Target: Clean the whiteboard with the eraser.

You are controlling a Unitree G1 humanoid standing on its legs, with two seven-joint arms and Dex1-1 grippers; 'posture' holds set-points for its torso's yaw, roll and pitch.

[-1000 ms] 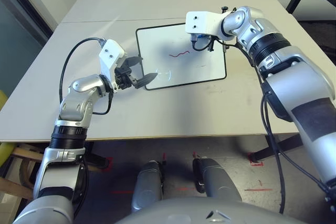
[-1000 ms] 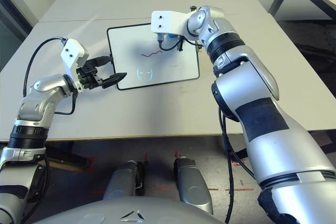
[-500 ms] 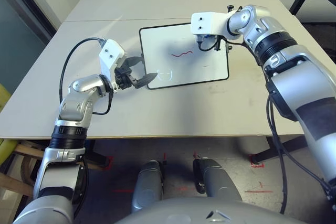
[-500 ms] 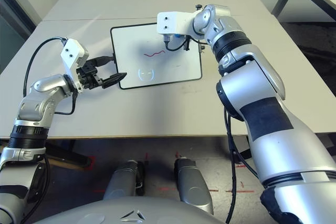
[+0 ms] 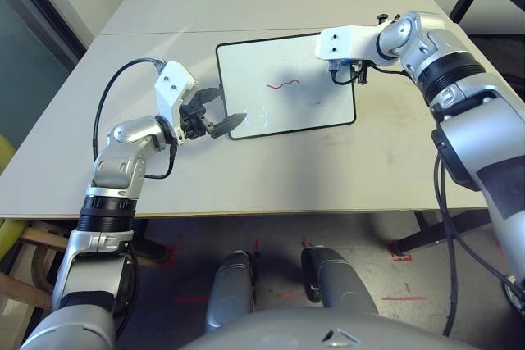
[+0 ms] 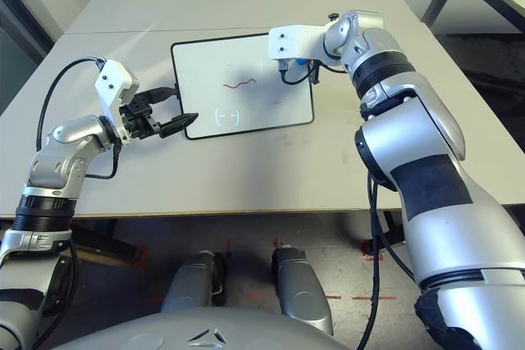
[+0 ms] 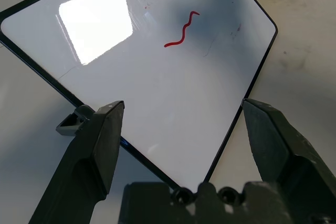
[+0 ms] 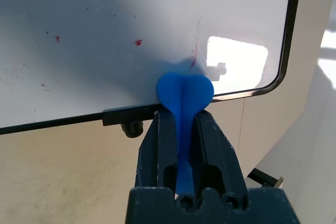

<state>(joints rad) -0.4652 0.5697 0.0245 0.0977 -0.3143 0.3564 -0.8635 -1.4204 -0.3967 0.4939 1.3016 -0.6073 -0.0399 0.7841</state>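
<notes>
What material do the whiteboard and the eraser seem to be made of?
The whiteboard: probably a glossy coated panel, since it mirrors a bright patch of light; its thin black frame looks like plastic. The eraser: smooth, matte blue, possibly plastic or foam; unclear.

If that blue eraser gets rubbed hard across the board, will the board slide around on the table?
Probably it would slide a bit. The whiteboard looks thin and light, lying flat on a smooth table. The left gripper is open at the board's corner rather than clamping it, so nothing visibly pins it. The eraser, squeezed in the right gripper, seems firm.
</notes>
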